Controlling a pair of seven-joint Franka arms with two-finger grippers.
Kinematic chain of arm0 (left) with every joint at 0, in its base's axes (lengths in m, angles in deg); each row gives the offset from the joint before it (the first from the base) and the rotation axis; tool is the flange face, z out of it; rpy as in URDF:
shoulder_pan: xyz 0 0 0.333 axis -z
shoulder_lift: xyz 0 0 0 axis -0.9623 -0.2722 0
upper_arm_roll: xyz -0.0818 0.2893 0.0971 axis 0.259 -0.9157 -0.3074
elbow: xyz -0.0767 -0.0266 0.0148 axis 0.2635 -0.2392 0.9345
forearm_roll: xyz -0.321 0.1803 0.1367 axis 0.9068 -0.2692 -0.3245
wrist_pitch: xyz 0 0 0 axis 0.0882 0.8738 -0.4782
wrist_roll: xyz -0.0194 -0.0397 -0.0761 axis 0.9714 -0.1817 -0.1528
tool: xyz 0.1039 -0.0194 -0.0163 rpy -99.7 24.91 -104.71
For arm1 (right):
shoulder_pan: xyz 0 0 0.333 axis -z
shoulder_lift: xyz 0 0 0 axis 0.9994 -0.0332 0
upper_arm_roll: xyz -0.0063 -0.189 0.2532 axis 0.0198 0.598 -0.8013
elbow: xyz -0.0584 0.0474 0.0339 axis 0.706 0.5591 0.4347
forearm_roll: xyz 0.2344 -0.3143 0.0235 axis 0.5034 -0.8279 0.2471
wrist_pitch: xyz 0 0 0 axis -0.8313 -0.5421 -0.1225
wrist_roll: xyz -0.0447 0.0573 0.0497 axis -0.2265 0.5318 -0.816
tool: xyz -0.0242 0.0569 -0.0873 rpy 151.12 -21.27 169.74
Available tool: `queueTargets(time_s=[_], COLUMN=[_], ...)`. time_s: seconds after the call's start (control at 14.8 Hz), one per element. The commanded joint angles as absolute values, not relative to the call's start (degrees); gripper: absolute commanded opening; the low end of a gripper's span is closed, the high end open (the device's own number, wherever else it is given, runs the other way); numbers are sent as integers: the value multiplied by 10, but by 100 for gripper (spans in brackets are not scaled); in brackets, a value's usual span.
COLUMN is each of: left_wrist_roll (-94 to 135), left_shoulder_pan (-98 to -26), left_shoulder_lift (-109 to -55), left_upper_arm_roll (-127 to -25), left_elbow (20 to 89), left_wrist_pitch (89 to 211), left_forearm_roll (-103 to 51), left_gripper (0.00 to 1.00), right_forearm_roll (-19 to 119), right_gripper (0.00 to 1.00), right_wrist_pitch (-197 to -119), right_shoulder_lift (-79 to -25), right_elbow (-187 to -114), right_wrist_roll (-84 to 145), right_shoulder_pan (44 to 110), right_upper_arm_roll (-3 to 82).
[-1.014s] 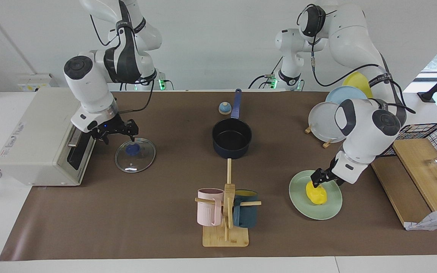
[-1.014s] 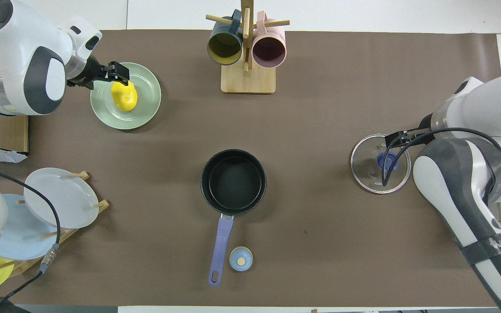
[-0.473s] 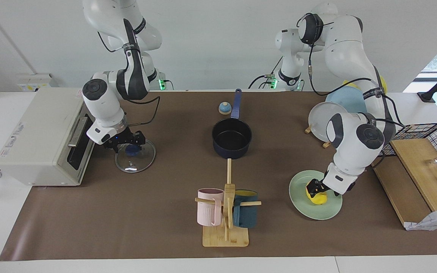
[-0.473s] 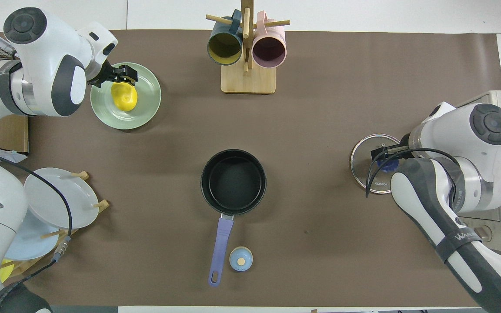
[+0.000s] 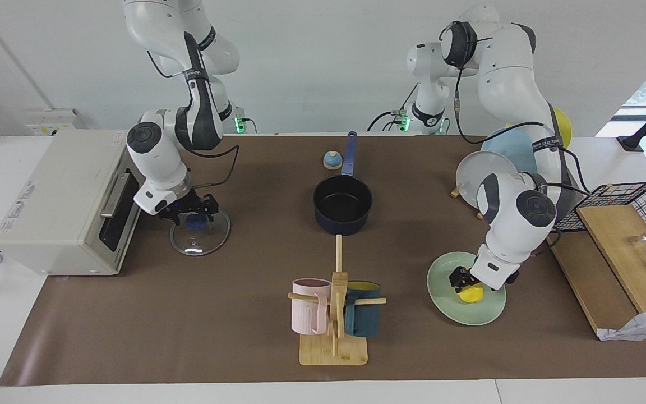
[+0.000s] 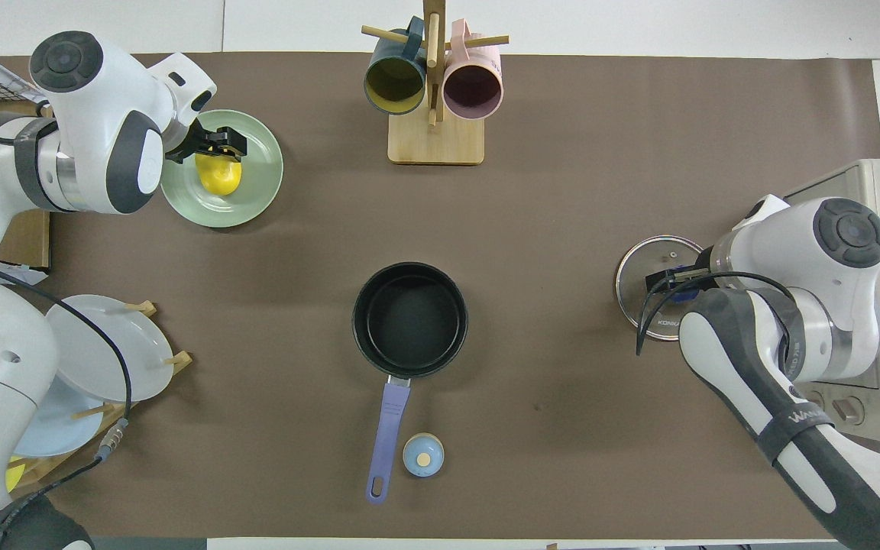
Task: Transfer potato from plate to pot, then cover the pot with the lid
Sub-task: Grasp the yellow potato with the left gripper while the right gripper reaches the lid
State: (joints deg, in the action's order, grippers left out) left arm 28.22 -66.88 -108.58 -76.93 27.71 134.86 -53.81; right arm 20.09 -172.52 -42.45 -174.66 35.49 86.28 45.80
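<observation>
Left jaws [image 5: 465, 279] down on potato [image 5: 472, 293] on plate [image 5: 466, 310], grip unclear. Right jaws [image 5: 193, 212] at lid [image 5: 199, 231] knob, closure unclear. Pot [image 5: 343, 204] between.

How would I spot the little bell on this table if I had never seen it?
Start at the dark blue pot in the middle of the brown table mat and follow its long blue handle toward the robots. Right beside the handle's end sits the bell, a small blue dome with a tan button on top. Unlike the glass lid's blue knob, it stands alone on the mat.
</observation>
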Motion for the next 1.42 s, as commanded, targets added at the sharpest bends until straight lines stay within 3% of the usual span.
queueTargets(time_s=[0.0,0.14,0.34,0.47,0.61,0.68,0.88,1.01,1.22,1.35], left_wrist_roll=[268,268,269,270,270,269,263,242,215,149], left_shoulder_pan=[-664,-664,-664,-664,-664,-663,-663,-662,-646,-603], left_shoulder_lift=[-1074,-1073,-1073,-1073,-1073,-1073,-1049,-989,-913,-885], left_upper_arm_roll=[-773,-773,-773,-773,-773,-773,-769,-765,-761,-761], left_elbow=[309,313,306,303,301,296,274,280,281,287], left_wrist_pitch=[1382,1389,1375,1371,1360,1350,1296,1237,1139,1112], left_forearm_roll=[-552,-552,-552,-552,-552,-552,-539,-513,-476,-475], left_gripper=[100,100,80,52,11,0,0,0,0,0], right_forearm_roll=[209,209,209,209,209,209,209,208,209,209], right_gripper=[95,92,80,80,78,73,48,32,19,0], right_wrist_pitch=[-1740,-1739,-1740,-1740,-1740,-1740,-1740,-1733,-1691,-1647], right_shoulder_lift=[-420,-420,-418,-418,-418,-418,-419,-421,-431,-443], right_elbow=[-1758,-1758,-1764,-1765,-1766,-1765,-1762,-1753,-1709,-1665], right_wrist_roll=[363,359,359,358,358,358,353,349,350,351], right_shoulder_pan=[864,865,865,865,865,865,865,865,844,842], right_upper_arm_roll=[455,455,455,455,455,455,455,455,455,455])
